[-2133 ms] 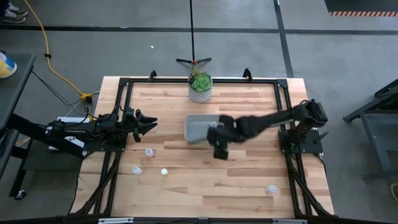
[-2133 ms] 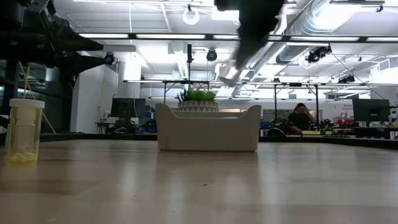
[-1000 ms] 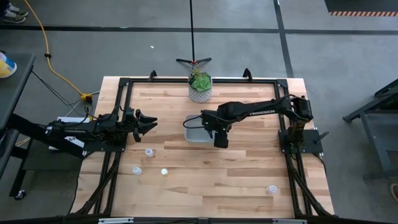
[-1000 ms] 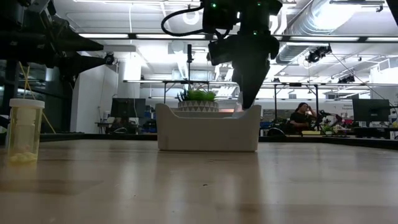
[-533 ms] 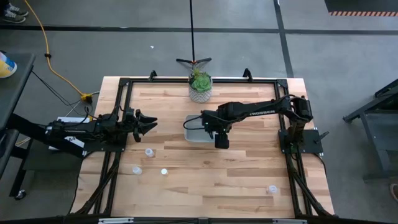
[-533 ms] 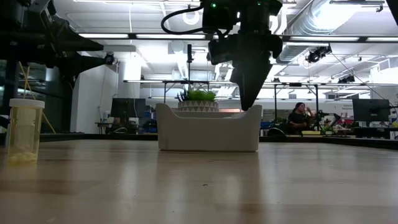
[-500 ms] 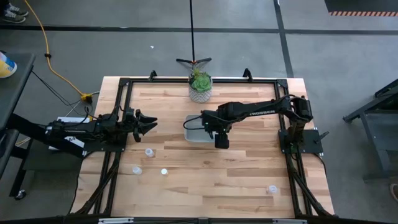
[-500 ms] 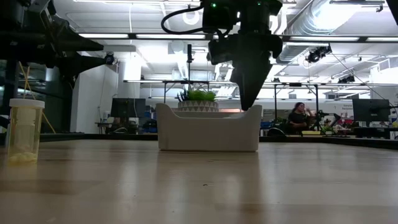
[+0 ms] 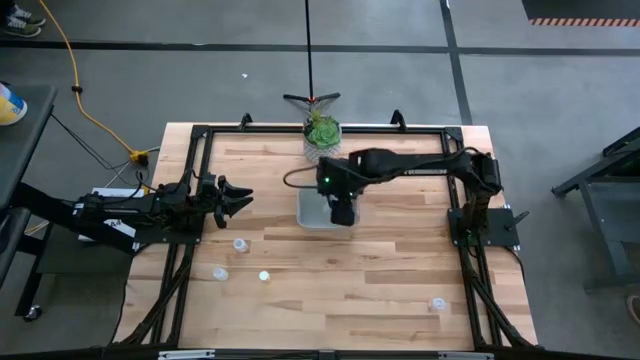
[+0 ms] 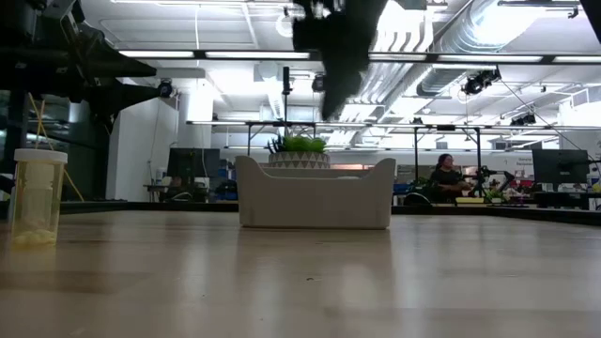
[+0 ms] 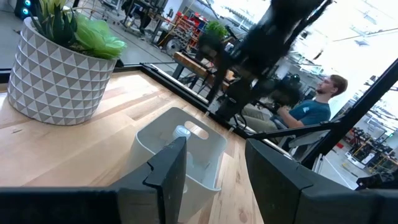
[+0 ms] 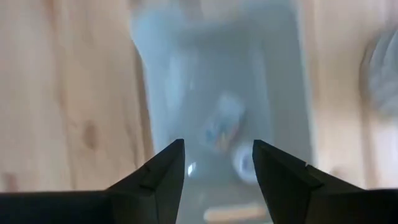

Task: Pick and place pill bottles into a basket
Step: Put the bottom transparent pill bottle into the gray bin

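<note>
Nearest the camera side of the table (image 9: 330, 290) one pill bottle (image 9: 437, 303) sat on its own, well apart from the basket (image 9: 309, 209), off toward the right arm's base. A bit closer to the basket, three more bottles (image 9: 240, 244) stood loosely grouped on the left arm's side, and the low view showed a yellowish one (image 10: 37, 197) upright with its white cap on, so at least four looked unpicked. The left gripper (image 11: 211, 171) was parked beside the basket on the left, fingers spread with nothing between them, pointing at the basket; my guess is it was just waiting there. The basket sat near the table's middle, and the right gripper (image 12: 216, 163) was directly above it, looking straight down with its fingers apart and empty. Under it one bottle stood upright and one lay on its side on the basket floor, and the left wrist view also caught a white cap (image 11: 182, 131) in there. So I'd say it was moving over the basket because it was at the drop-off step. Just past the basket sat the potted plant (image 9: 321, 139), not part of the job.
</note>
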{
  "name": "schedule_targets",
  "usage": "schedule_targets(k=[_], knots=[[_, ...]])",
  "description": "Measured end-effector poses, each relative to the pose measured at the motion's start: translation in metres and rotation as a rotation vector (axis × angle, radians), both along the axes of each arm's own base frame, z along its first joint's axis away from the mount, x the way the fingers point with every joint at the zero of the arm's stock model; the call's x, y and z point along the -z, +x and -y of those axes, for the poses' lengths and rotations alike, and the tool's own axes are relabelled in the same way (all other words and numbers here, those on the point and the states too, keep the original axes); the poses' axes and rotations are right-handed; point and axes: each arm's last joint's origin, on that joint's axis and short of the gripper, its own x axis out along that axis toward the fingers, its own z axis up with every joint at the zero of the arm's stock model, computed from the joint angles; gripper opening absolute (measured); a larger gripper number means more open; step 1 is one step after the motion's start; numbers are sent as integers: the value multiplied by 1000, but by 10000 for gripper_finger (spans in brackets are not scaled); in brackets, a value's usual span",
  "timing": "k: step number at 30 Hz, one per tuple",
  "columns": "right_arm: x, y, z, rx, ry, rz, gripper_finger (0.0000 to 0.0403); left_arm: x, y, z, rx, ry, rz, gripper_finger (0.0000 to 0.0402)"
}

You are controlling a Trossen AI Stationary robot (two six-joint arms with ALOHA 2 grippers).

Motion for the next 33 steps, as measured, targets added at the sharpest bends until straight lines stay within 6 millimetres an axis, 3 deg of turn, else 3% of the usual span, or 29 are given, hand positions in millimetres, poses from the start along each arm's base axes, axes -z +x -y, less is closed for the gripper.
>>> schedule_targets(k=[5, 9, 15, 20, 26, 33], knots=[[-51, 7, -30, -173, 24, 149, 160, 0, 0, 0, 0, 0, 0, 200], [-70, -6, -67, -337, 87, 105, 147, 0, 0, 0, 0, 0, 0, 200], [-55, -41, -119, -328, 113, -239, 150, 0, 0, 0, 0, 0, 0, 200], [-33, -72, -151, -178, 85, -475, 194, 0, 0, 0, 0, 0, 0, 200], [-3, -117, -194, -74, 161, -581, 251, 0, 0, 0, -2, 0, 0, 200], [18, -169, -237, -58, 209, -489, 263, 0, 0, 0, -10, 0, 0, 200]])
